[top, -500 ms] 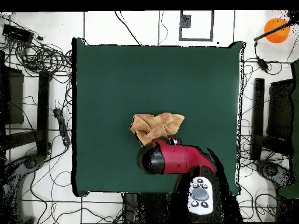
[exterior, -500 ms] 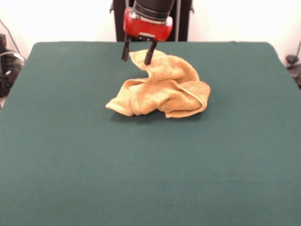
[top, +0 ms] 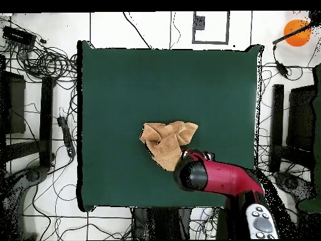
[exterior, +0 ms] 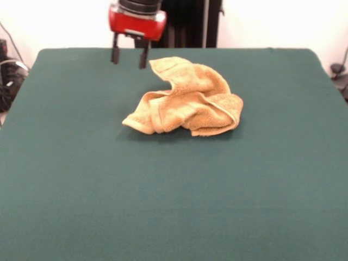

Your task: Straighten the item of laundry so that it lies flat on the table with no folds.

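Observation:
The item of laundry (exterior: 187, 99) is a golden-orange terry towel, crumpled in a heap with folds and a raised back corner, on the dark green table (exterior: 174, 196). In the overhead view the towel (top: 166, 139) lies a little below the table's (top: 125, 81) middle. My gripper (exterior: 129, 56) hangs open above the table, just left of the towel's raised corner, holding nothing. From overhead the red arm head (top: 195, 174) covers the gripper, just beside the towel's lower right edge.
Cables and stands (top: 37, 94) ring the table on the floor. An orange ball (top: 296, 31) sits off the table's top right corner in the overhead view.
My gripper has moved away from the towel's raised corner, leftward and slightly up in the front view. The towel lies as before.

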`<state>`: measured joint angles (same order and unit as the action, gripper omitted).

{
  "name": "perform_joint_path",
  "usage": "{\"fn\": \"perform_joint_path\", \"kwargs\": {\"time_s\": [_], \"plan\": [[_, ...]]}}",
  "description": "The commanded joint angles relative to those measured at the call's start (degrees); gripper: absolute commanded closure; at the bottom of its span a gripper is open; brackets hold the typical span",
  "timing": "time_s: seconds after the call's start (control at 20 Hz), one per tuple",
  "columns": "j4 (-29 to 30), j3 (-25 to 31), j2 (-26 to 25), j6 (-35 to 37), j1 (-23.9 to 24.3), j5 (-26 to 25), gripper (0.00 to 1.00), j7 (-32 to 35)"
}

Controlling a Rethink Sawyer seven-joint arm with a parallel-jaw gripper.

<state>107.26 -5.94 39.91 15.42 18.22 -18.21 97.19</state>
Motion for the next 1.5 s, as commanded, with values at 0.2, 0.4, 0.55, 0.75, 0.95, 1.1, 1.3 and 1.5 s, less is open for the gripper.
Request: {"fn": "perform_joint_path", "kwargs": {"time_s": [0.2,0.4,0.55,0.75,0.95,1.1,1.3,1.5], "plan": [[3.47,6.73,0.25,-2.53,-1.69,-2.64,0.00,4.41],[3.41,6.68,0.26,-2.60,-1.82,-2.86,0.00,4.79],[3.14,6.47,-0.09,-2.88,-2.11,-2.80,0.00,5.05],[3.28,6.96,-0.56,-3.55,-1.65,-2.59,0.00,5.22],[4.01,8.67,-0.63,-4.37,-0.18,-2.08,0.00,5.11],[4.68,10.59,-0.65,-5.02,1.49,-1.63,0.00,4.90],[5.50,12.50,-0.55,-5.52,3.10,-1.56,0.00,4.89],[6.02,14.52,-0.85,-5.74,4.60,-1.69,0.00,4.76]]}}
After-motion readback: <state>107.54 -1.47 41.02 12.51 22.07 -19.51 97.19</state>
